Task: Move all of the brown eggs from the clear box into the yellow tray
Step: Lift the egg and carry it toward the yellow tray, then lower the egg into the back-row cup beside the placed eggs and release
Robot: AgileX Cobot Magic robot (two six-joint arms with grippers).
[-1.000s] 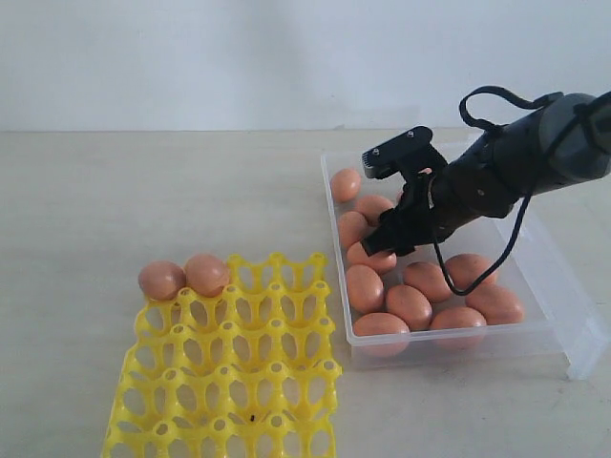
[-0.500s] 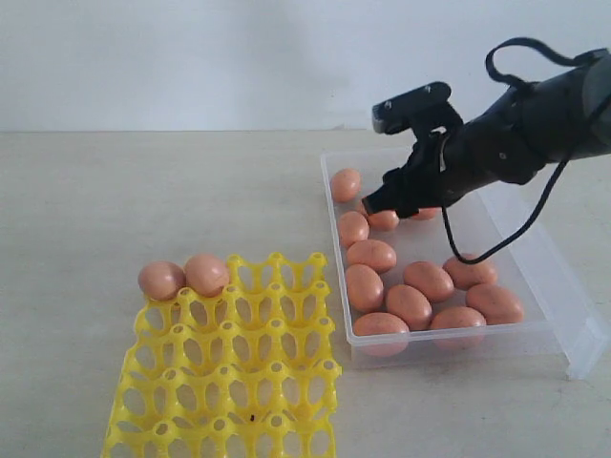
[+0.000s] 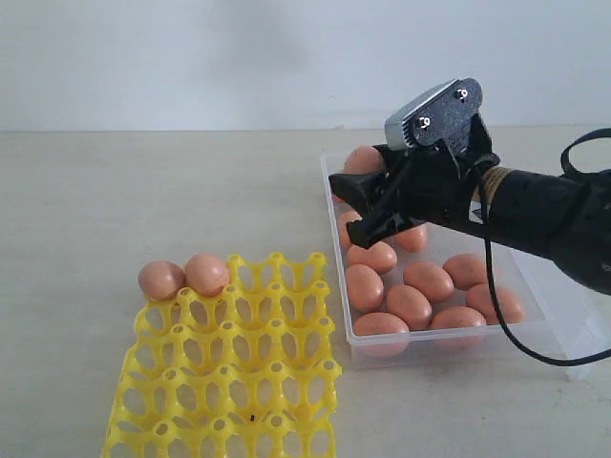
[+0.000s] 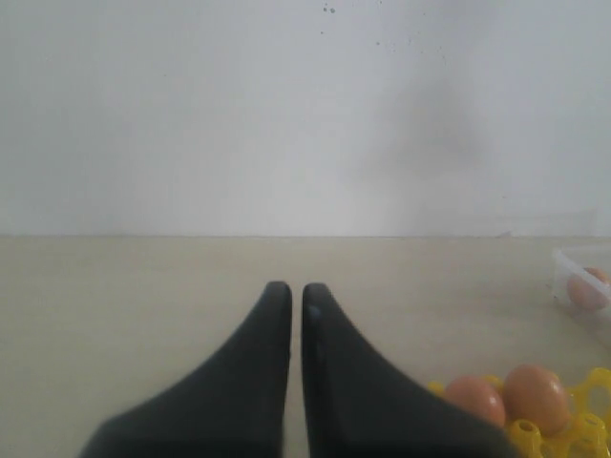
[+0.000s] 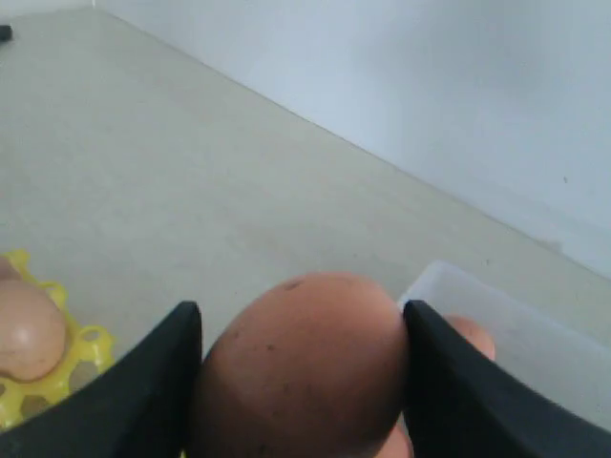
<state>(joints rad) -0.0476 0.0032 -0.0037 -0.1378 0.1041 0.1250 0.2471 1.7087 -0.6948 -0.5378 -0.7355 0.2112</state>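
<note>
My right gripper (image 3: 361,186) is shut on one brown egg (image 3: 363,159), held above the left end of the clear box (image 3: 565,303). In the right wrist view this egg (image 5: 301,372) fills the gap between both black fingers (image 5: 162,382). Several brown eggs (image 3: 409,305) lie in the box. The yellow tray (image 3: 229,382) sits front left with two eggs (image 3: 160,280) (image 3: 207,274) in its far-left cups. My left gripper (image 4: 296,288) is shut with nothing in it and hangs over bare table. It does not show in the exterior view.
The box's clear flap (image 3: 587,358) lies open at the right front. A pale wall (image 3: 191,57) stands behind the beige table (image 3: 143,191). The left wrist view catches the tray's corner (image 4: 597,382), its two eggs (image 4: 535,396) and the box's end (image 4: 578,260).
The right gripper has risen out of the box with the egg and swung left over the box's left end. Tray and its two eggs have not moved.
</note>
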